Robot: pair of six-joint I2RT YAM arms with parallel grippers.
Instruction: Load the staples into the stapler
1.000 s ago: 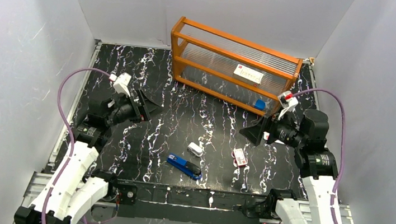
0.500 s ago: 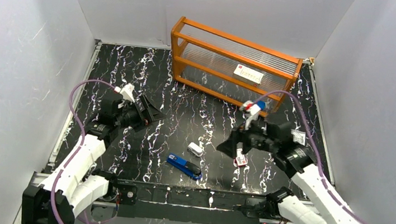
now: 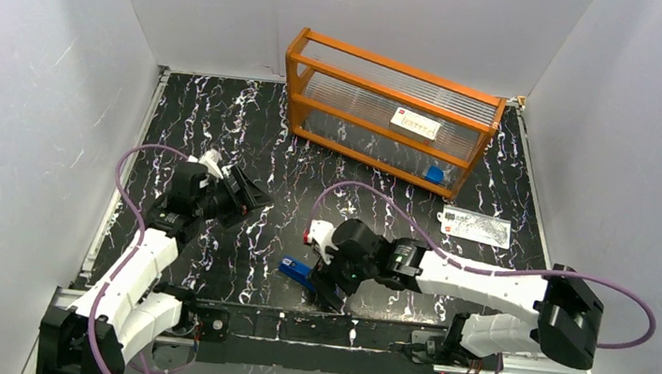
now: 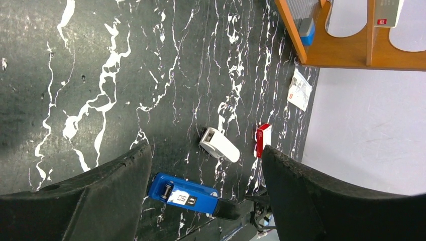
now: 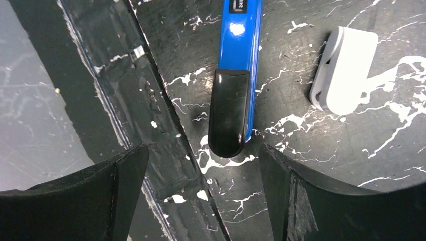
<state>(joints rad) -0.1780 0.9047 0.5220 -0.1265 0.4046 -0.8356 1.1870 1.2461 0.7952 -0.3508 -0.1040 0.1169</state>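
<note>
- Your right tool (image 5: 198,150) is released: its fingers are spread wide and grasp nothing.
- The stapler (image 5: 235,60) lies flat on the worktop (image 5: 301,165). Its black front end sits below that tool's fingers and touches neither.
- A white rounded object (image 5: 344,70) lies just beside the stapler, ahead of one finger.
- Your left tool (image 4: 206,150) is also released and empty, well apart from everything.
- The staples box (image 4: 263,139) lies far ahead of the left tool, past the white rounded object.
</note>
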